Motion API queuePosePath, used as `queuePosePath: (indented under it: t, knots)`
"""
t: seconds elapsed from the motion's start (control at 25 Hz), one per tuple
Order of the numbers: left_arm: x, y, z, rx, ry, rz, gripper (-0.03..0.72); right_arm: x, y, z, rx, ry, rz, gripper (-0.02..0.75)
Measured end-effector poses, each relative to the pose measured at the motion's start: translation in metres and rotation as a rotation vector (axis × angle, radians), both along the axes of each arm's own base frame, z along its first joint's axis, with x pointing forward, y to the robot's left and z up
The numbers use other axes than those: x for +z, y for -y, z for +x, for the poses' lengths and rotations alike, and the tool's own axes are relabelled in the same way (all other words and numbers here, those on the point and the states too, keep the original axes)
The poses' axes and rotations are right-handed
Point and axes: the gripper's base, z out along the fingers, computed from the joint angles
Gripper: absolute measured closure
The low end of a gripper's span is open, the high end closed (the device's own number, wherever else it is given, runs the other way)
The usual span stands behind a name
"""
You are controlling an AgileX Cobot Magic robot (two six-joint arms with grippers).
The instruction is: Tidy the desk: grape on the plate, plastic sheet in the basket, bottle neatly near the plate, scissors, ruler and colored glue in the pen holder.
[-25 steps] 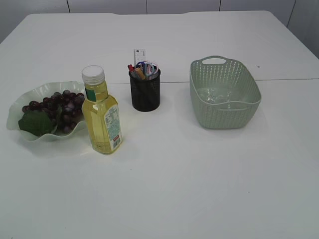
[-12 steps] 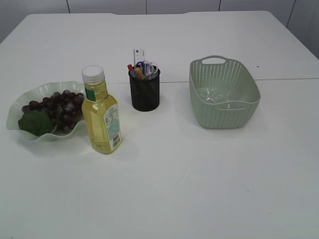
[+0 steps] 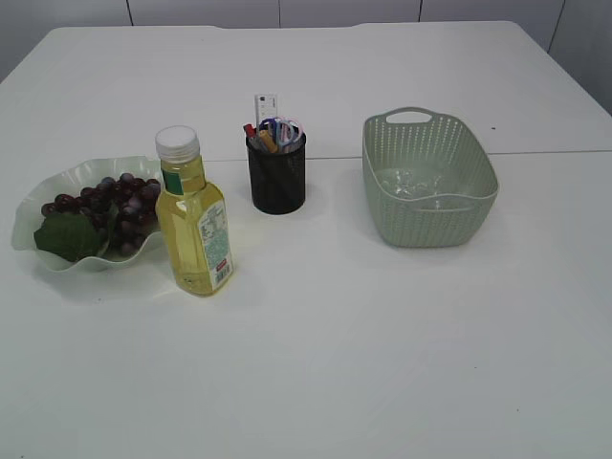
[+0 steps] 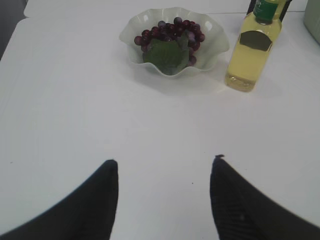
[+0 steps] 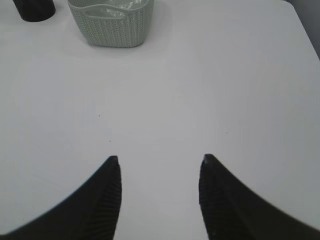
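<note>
I am holding both hands, left hand [image 4: 164, 172] and right hand [image 5: 159, 170], open and empty, low in frame, clear of the tidy bench [image 3: 382, 335].

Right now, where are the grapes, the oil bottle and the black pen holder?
grapes [image 3: 120, 196], exterior view, middle of the bunch.
oil bottle [image 3: 194, 234], exterior view, its yellow body.
pen holder [image 3: 276, 177], exterior view, its front wall.

white table [image 3: 382, 363], plate [image 3: 29, 212], bottle [image 3: 194, 225], pen holder [image 3: 277, 174], basket [image 3: 428, 180]
</note>
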Motion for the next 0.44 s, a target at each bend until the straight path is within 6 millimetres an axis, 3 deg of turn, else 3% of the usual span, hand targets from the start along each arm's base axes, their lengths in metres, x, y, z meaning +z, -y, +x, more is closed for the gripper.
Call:
queuePosePath:
  t: [0.44]
  knots:
    - [0.0, 0.0, 0.0, 0.002, 0.0, 0.0, 0.256, 0.0, -0.0001, 0.0, -0.004, 0.0, 0.0, 0.365]
